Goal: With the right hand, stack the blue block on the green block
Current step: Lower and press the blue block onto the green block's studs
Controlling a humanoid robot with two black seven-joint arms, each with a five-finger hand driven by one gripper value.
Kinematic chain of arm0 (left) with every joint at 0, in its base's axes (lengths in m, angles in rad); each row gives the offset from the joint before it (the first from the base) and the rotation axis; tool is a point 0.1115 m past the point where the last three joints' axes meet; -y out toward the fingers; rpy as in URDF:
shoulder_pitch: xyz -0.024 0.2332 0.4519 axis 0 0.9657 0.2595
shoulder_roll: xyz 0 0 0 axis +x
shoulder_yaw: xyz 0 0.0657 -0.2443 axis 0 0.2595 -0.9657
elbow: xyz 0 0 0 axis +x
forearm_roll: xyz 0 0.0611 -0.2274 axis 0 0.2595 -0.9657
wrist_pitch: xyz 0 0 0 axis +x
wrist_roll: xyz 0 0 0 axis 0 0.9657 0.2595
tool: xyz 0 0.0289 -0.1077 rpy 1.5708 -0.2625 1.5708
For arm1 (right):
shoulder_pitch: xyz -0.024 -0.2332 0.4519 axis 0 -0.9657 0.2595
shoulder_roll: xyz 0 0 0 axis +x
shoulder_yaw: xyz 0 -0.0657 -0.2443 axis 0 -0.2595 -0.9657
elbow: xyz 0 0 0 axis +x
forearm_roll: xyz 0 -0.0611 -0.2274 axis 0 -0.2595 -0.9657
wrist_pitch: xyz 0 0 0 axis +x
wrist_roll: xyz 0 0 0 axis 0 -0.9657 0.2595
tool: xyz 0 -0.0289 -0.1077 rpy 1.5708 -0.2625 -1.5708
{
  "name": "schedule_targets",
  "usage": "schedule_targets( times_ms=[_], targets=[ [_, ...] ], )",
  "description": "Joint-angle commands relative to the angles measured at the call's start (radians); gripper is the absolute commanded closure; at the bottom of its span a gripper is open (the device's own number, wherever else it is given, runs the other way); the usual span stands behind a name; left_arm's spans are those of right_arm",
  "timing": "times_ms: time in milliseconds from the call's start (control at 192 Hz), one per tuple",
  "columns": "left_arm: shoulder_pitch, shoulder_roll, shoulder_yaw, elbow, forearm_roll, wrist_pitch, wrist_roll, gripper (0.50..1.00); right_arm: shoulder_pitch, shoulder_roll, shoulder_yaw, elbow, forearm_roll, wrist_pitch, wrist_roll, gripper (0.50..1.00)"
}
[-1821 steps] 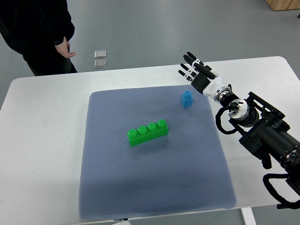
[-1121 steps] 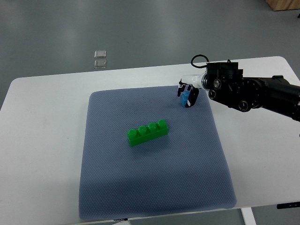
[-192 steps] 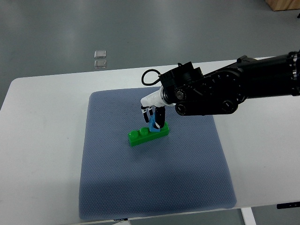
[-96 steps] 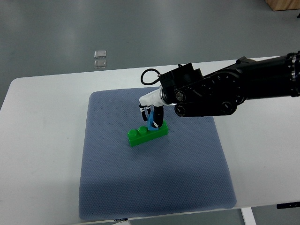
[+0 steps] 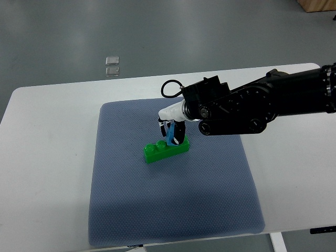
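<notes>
A long green block [image 5: 165, 149] lies on the blue-grey mat [image 5: 173, 210] near its middle. My right hand [image 5: 170, 130] reaches in from the right and is shut on the small blue block [image 5: 172, 136]. The blue block rests, somewhat tilted, on the studs of the green block toward its right end. The fingers hide most of the blue block. The black right arm [image 5: 262, 105] stretches across the table's right side. The left arm is not in view.
The mat lies on a white table [image 5: 47, 157]. Two small clear squares [image 5: 112, 65] lie on the grey floor beyond the table's far edge. A wooden object [image 5: 317, 4] shows at the top right corner.
The right hand carried the blue block from the mat's far right to the green block. In the last second it shifted slightly right, keeping the block on the studs.
</notes>
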State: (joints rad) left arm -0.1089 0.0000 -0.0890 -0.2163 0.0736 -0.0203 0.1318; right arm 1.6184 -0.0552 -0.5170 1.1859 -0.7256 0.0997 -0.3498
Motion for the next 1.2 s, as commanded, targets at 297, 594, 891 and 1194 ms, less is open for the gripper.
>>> schedule_targets(
  times_ms=[297,594,891,1194],
  targets=[
    [0.0,0.0,0.0,0.0,0.0,0.0,0.0,0.5,-0.018,-0.011,-0.002,-0.006,-0.018,-0.024,0.0,0.859],
    [0.0,0.0,0.0,0.0,0.0,0.0,0.0,0.5,-0.021,-0.012,0.0,-0.005,-0.021,-0.026,0.002,0.863],
    [0.0,0.0,0.0,0.0,0.0,0.0,0.0,0.5,-0.021,-0.002,0.003,-0.003,-0.015,-0.041,0.003,0.863],
    [0.0,0.0,0.0,0.0,0.0,0.0,0.0,0.5,-0.021,0.0,0.005,0.008,-0.012,-0.063,0.011,0.861]
  ],
)
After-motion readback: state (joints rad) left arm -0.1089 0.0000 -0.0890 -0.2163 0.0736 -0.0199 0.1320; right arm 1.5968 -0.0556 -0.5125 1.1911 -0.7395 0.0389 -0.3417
